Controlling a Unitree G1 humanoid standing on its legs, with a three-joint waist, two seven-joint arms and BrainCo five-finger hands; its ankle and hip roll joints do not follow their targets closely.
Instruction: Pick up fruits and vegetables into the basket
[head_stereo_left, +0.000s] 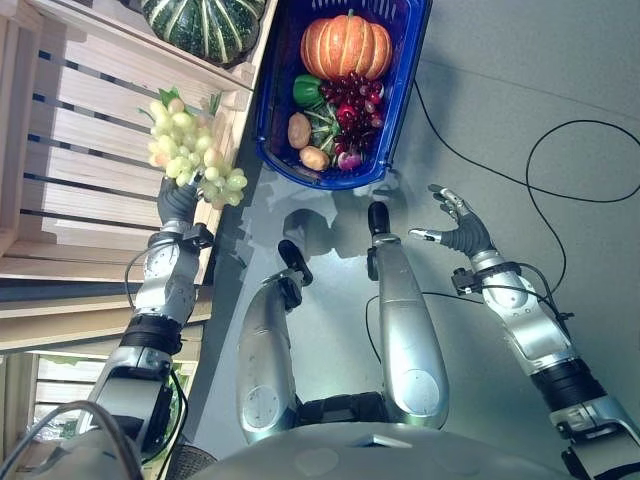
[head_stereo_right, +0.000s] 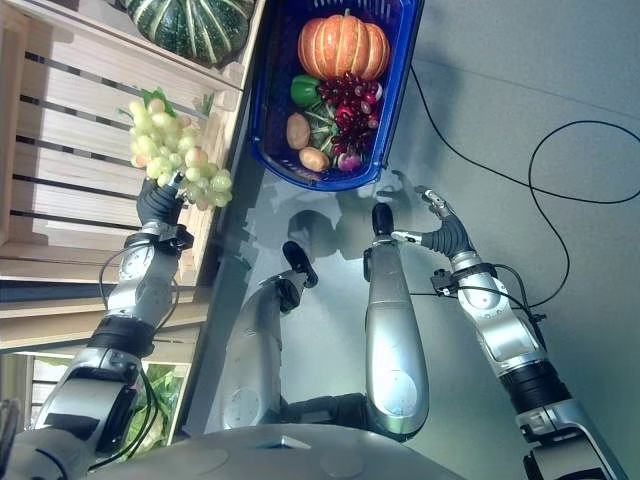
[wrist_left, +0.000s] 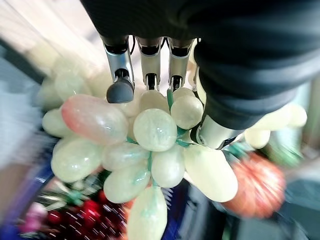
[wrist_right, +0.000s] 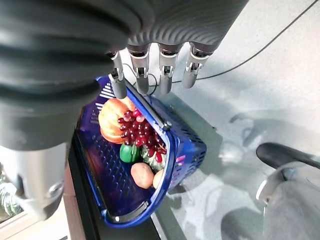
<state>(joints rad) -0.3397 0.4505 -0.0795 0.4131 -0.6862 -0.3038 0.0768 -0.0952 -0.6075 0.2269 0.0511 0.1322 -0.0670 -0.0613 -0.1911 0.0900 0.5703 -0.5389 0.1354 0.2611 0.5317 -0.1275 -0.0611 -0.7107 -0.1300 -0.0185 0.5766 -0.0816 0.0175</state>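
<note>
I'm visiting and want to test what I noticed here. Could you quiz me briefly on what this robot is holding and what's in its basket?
1. True or false: the left hand is curled round a bunch of green grapes.
2. Which is in the blue basket? A) a banana B) an orange pumpkin C) a pineapple
3. Fill in: the striped green squash rests on the wooden ____.

Key: 1 true. 2 B; it lies with red grapes, a green pepper and potatoes. 3 shelf. The right hand hovers open, holding nothing.
</note>
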